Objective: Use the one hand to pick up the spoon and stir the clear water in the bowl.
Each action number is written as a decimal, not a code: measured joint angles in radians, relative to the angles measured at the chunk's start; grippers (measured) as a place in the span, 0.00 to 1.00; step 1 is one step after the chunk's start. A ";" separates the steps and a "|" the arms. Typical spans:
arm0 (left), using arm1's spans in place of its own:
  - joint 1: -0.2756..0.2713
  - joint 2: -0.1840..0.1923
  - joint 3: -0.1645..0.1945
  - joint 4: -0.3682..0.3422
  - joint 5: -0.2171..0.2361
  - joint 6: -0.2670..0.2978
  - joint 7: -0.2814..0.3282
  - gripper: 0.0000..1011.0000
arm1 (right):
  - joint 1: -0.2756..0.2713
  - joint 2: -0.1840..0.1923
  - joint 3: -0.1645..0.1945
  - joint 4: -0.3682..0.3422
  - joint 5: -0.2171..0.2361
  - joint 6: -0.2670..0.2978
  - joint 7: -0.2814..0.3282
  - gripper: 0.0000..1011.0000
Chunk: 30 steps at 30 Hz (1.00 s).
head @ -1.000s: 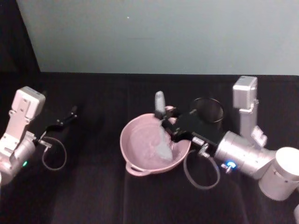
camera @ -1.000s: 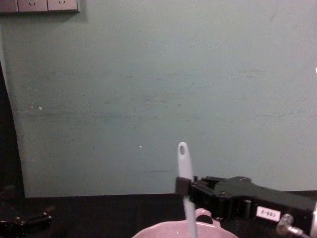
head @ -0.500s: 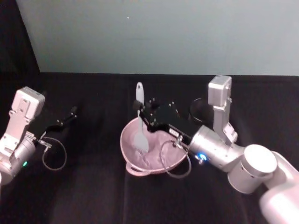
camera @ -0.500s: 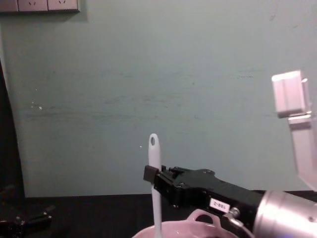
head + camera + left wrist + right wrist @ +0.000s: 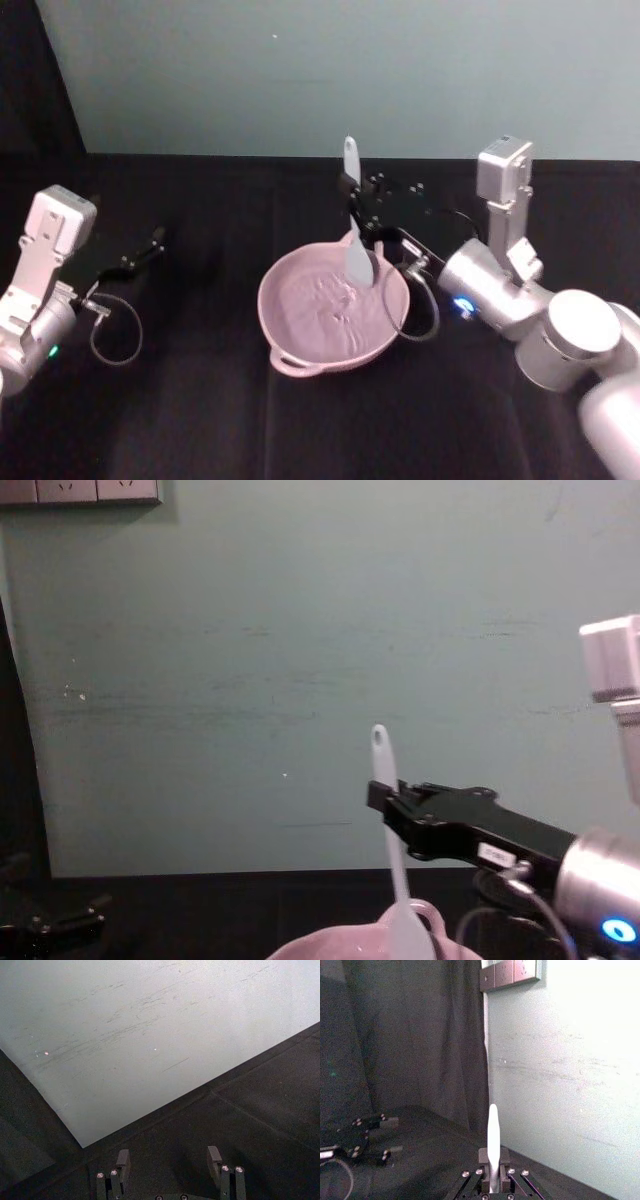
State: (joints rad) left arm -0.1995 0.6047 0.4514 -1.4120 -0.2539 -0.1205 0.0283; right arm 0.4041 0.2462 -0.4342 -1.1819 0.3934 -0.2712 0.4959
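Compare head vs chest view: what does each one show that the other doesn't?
Head, not chest: the bowl's full inside with rippled water, its near loop handle, and the spoon's head at the bowl's far right side. Chest, not head: wall sockets, the hole in the spoon's tip, and the white label on the right gripper. Both: right gripper shut on the spoon's handle, handle pointing up at a tilt, bowl rim below it, left gripper parked at the left.

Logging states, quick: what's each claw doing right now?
Left claw: open, holding nothing.
Right claw: closed on the handle of the white spoon.
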 joint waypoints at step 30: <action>0.000 0.000 0.000 0.000 0.000 0.000 0.000 1.00 | 0.023 -0.057 -0.038 0.037 0.031 0.045 0.004 0.12</action>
State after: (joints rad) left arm -0.1995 0.6047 0.4514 -1.4120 -0.2539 -0.1206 0.0283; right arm 0.4267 0.1895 -0.4720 -1.1448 0.4248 -0.2266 0.5001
